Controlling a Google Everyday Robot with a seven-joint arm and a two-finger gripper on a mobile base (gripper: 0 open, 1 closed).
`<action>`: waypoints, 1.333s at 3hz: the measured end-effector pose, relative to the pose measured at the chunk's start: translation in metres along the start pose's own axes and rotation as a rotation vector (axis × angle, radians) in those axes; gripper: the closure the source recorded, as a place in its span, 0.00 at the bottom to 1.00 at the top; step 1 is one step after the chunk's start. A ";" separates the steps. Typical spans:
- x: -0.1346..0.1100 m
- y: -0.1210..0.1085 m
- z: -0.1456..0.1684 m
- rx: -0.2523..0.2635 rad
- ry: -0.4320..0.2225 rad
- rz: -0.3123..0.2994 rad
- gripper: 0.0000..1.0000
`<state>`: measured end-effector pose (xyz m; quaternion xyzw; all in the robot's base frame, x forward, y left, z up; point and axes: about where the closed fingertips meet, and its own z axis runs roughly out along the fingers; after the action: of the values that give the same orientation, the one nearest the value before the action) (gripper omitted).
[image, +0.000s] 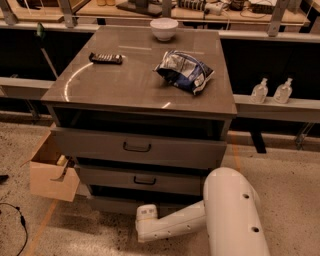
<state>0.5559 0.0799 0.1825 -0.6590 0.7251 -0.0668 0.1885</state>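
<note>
**Grey table, white arm, one blue-and-silver bag**

The table (100, 95) has a glossy grey-brown top, and its drawers (170, 150) are matte grey with dark handles. At upper centre sits a white bowl (164, 28), with a black remote (106, 58) to its left. The crinkled bag (184, 71) is blue patterned with silver-white. A tan cardboard box (50, 175) sits at lower left on the speckled beige floor (285, 160). The arm (225, 210) at lower right is plain white. The gripper is at lower centre.

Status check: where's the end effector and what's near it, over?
End effector at lower centre; arm folded low at bottom drawer. Chip bag, bowl on cabinet top. Cardboard box at left.
</note>
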 end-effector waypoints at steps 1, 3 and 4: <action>-0.001 -0.005 0.001 0.013 0.007 0.004 0.00; 0.009 -0.018 0.000 0.032 0.035 0.012 0.25; 0.015 -0.022 -0.006 0.036 0.050 0.016 0.36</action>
<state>0.5733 0.0618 0.1930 -0.6479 0.7334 -0.0950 0.1827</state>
